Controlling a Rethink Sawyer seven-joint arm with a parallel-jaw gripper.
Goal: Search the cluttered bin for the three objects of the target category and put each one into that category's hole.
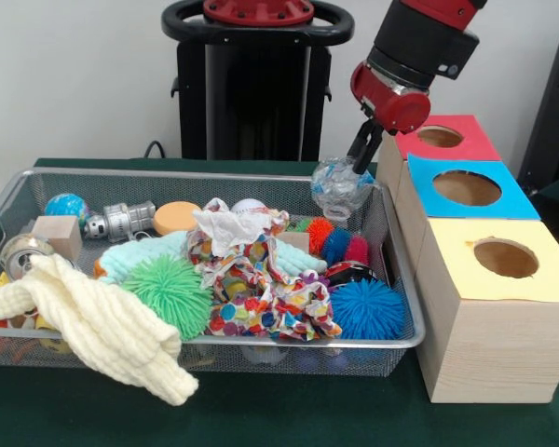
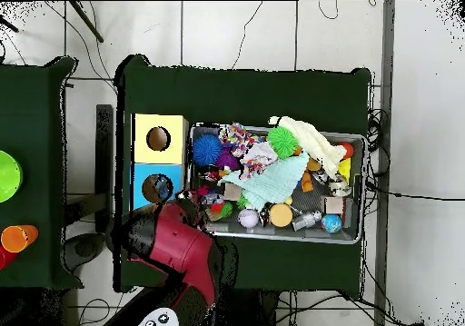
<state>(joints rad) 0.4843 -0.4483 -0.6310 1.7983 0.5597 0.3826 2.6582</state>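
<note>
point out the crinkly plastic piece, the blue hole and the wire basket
crinkly plastic piece (image 1: 340,184), front view, its crumpled middle
blue hole (image 1: 467,188), front view, the opening's centre
wire basket (image 1: 402,270), front view, its rim beside the boxes

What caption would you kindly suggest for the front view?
Sawyer's end effector lifts a crinkly plastic piece over the wire bin's corner, beside the blue-panelled hole.

Silver mesh bin (image 1: 402,342), blue spiky ball (image 1: 367,309), green spiky ball (image 1: 170,292), cream knit cloth (image 1: 102,326), blue-panelled hole (image 1: 467,188).
</note>
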